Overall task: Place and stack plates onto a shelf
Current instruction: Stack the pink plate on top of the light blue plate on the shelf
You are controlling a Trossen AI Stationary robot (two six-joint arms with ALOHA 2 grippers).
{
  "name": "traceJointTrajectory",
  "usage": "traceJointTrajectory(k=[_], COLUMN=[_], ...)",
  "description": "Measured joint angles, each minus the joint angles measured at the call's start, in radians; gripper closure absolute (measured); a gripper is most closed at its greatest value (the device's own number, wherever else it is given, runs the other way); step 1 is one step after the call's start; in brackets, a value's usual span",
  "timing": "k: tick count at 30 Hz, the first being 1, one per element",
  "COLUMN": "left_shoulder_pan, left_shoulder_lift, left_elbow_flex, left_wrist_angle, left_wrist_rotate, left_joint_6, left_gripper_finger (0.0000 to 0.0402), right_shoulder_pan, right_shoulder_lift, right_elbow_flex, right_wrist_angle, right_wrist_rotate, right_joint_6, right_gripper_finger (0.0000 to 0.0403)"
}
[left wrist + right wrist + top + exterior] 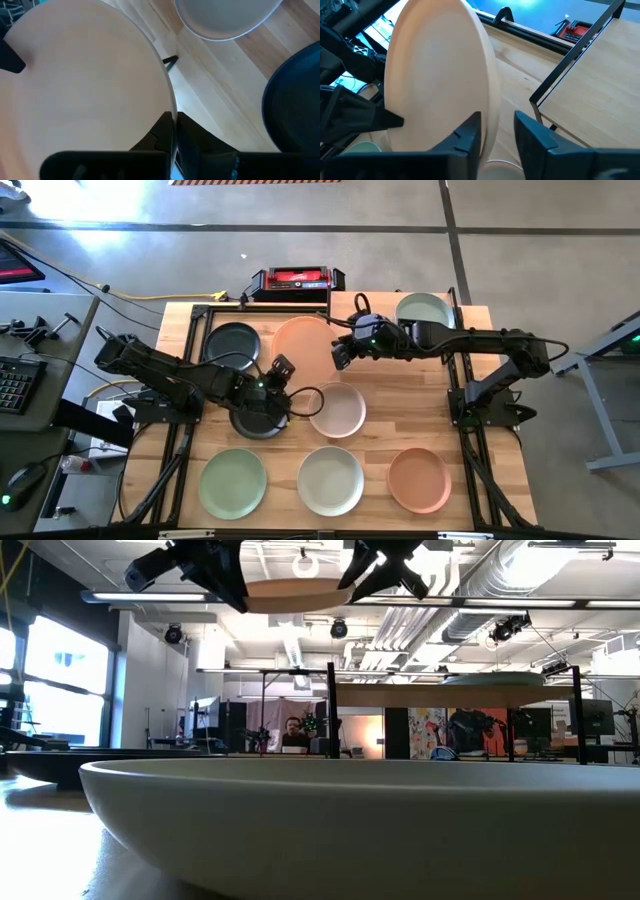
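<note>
Setting: a light-wood bench (400, 442) on a grey concrete floor, seen from above, with a red-and-black box (297, 280) just past its upper edge.
Shelf: the shelf (340, 330) runs across the upper middle of the high view; a black plate (232, 343) sits on the bench to its left and a light green plate (424, 310) at its right end.
Held plate: a salmon plate (303, 345) hangs between the two arms at upper centre of the high view, lifted clear of the bench in the low view.
Left gripper: the left gripper (174, 131) is pinched closed on the salmon plate's rim, reaching in from the left.
Right gripper: the right gripper (498, 131) straddles the opposite rim from the right, one finger on each side, with a narrow gap still showing; I judge it is closing but not yet clamped.
Key relation: the plate lies flat between the grippers, each at an opposite edge; the right arm is the one on the shelf's side, so this looks like a handover to it.
Other plates: black (258, 418) and pale pink (338, 409) at centre; green (233, 482), off-white (331, 480) and salmon (420, 479) along the lower edge.
</note>
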Motion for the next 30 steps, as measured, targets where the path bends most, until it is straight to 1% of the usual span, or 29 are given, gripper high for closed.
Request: traceJointTrajectory(k=[5, 6, 10, 13, 18, 26, 30], left_shoulder_pan=[0.0, 0.0, 0.0, 0.0, 0.002, 0.008, 0.008], left_shoulder_lift=[0.0, 0.0, 0.0, 0.0, 0.0, -0.001, -0.002], left_elbow_flex=[0.0, 0.0, 0.0, 0.0, 0.0, 0.0, 0.0], left_wrist_angle=[-0.002, 0.0, -0.001, 0.001, -0.001, -0.001, -0.001], left_wrist_rotate=[0.0, 0.0, -0.001, -0.001, 0.0, 0.086, 0.073], left_joint_6=[0.0, 0.001, -0.01, -0.053, -0.126, -0.278, -0.375], left_gripper_finger=[0.0398, 0.0397, 0.039, 0.0382, 0.0366, 0.0317, 0.0293], right_shoulder_pan=[0.0, 0.0, 0.0, 0.0, 0.0, -0.002, -0.007], right_shoulder_lift=[0.0, 0.0, 0.0, 0.0, 0.0, 0.0, 0.0], right_elbow_flex=[0.0, 0.0, 0.0, 0.0, 0.0, 0.0, 0.0], right_wrist_angle=[0.001, 0.001, 0.001, 0.0, -0.002, -0.005, -0.024], right_wrist_rotate=[-0.013, -0.014, -0.021, -0.021, -0.021, -0.025, -0.025], right_joint_6=[0.002, 0.004, 0.055, 0.056, 0.079, 0.079, 0.082], right_gripper_finger=[0.0388, 0.0394, 0.0391, 0.0399, 0.04, 0.0402, 0.0402])
